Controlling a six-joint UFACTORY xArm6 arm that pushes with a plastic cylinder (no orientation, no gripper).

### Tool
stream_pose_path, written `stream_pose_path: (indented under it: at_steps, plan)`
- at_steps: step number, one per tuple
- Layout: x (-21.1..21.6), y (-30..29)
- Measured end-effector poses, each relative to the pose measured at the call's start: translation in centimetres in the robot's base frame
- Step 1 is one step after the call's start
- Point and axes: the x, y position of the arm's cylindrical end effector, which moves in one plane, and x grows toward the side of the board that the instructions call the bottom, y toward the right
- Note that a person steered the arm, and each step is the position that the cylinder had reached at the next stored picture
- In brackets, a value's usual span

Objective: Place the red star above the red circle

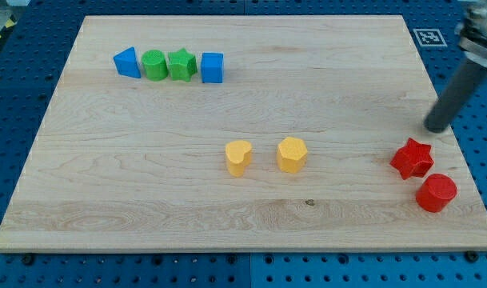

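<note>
my tip (437,128) stood free, touching no block, near the board's (227,88) right edge. the red star (412,158) lay just below it and slightly to the view's left; the red circle (436,193) sat beyond the star, lower again, almost touching it. two yellow blocks (238,158) (292,154) lay far left of my tip.

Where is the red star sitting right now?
The red star sits near the board's right edge, touching the red circle below-right of it; my tip is just above-right.
</note>
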Motion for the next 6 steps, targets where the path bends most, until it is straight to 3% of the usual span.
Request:
stream_pose_path:
  at_steps: [1,2,3,6]
  plan:
    - [-0.3,-4.2]
    - [2.2,-6.4]
    - [4.5,-6.7]
    - [5.8,-4.1]
